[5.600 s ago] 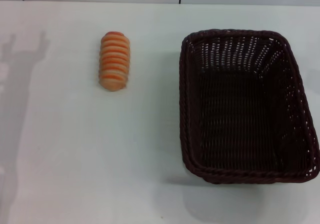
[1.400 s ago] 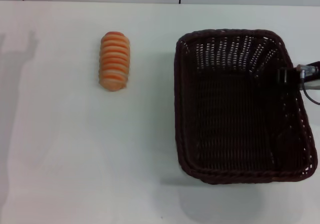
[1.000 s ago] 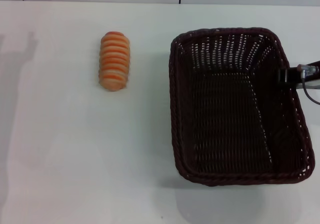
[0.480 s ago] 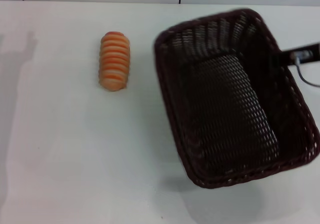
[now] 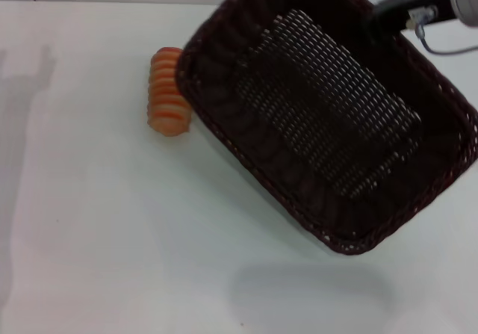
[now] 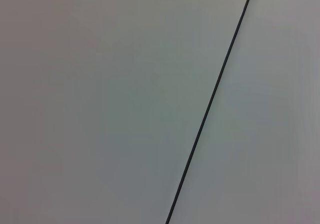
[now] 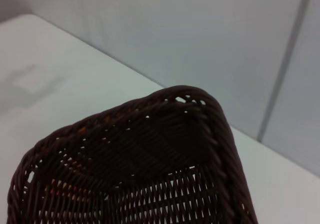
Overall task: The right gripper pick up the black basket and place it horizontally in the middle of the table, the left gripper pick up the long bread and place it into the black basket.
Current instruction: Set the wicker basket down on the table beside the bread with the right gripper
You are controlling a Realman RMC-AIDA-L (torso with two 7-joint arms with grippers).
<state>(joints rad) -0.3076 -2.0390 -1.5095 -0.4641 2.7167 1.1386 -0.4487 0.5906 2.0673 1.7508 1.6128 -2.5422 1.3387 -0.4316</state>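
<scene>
The right tool (image 5: 385, 13) is clamped on the far right rim of the large dark brown woven wicker basket (image 5: 328, 117), which hangs tilted above the white counter (image 5: 112, 237). The basket's left corner overlaps the small orange-and-cream striped oblong loaf (image 5: 166, 99), far left.

Head view: set high, looking forward and down on the desk (image 5: 97, 237), wide enough to take in the black basket (image 5: 328, 110) from 12 to 4 o'clock and the long bread (image 5: 166, 99) at 10 o'clock. Right wrist view: very close behind one corner of the black basket (image 7: 150, 174), facing across the desk (image 7: 65, 73) toward a paneled wall (image 7: 200, 38). Shared between these two: basket and desk. Left wrist view: facing only a pale surface crossed by a dark seam (image 6: 210, 103); only the paneled wall in common with the others.
</scene>
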